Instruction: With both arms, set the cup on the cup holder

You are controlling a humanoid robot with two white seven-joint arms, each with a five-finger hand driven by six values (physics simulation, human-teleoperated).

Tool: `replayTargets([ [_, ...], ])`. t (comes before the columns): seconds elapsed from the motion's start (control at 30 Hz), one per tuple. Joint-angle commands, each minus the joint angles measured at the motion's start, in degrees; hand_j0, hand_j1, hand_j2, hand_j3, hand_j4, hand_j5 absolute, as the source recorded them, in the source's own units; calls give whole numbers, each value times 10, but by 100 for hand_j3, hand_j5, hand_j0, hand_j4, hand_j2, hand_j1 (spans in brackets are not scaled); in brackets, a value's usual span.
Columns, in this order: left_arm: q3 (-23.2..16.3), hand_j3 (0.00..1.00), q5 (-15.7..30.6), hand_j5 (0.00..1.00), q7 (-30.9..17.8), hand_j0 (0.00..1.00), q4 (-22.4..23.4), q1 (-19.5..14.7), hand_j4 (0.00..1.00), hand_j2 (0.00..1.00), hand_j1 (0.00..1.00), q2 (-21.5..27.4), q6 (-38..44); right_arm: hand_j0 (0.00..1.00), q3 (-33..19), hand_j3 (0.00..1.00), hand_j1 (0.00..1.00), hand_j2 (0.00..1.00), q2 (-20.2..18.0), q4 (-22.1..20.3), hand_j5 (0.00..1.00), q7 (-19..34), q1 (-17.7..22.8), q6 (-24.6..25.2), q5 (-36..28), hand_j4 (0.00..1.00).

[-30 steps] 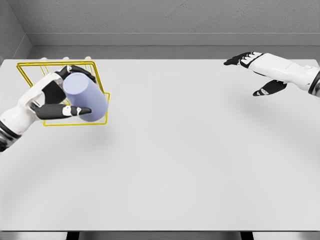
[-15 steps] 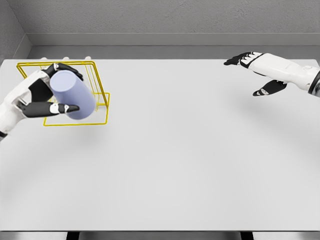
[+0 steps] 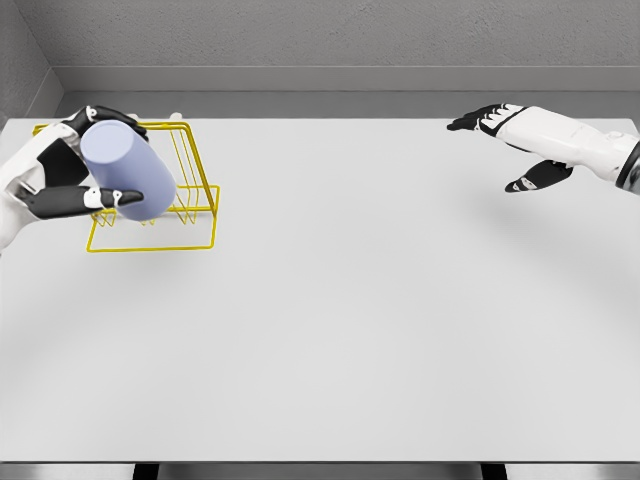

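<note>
Head view: left hand (image 3: 62, 180) is gripping the lavender cup (image 3: 126, 168), tilted, over the yellow wire cup holder (image 3: 180, 215) at the white table's (image 3: 380, 320) far-left corner. Right hand (image 3: 520, 150) is hovering well apart from the holder, fingers spread, holding nothing.

White table (image 3: 380, 330), grey wall (image 3: 350, 35) behind.

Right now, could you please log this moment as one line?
left hand: grasps lavender cylindrical cup | cup: tilted over yellow wire cup holder | right hand: open, far right
</note>
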Motion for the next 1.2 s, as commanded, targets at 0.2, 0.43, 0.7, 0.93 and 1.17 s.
replayTargets([
  [0.2,0,43,-2,43,1,43,13,-15,43,43,43,-35,7,100,-1,100,100,100,0,0,100,0,0,1,-4,100],
  [0.43,0,43,-3,43,1,43,13,-18,43,43,43,-37,18,100,-1,100,100,100,0,0,100,0,0,1,-4,100],
  [0.7,-2,43,-4,43,1,43,36,-28,43,43,43,-38,19,100,-1,100,100,100,0,0,100,0,0,1,-4,100],
  [0.93,0,45,-4,45,0,45,36,-28,45,45,45,-37,19,100,0,100,100,100,0,0,100,0,0,1,-4,100],
  [1.17,-6,45,-6,45,-1,45,31,-31,45,45,45,-57,18,100,-1,100,100,100,0,0,100,0,7,1,-4,100],
])
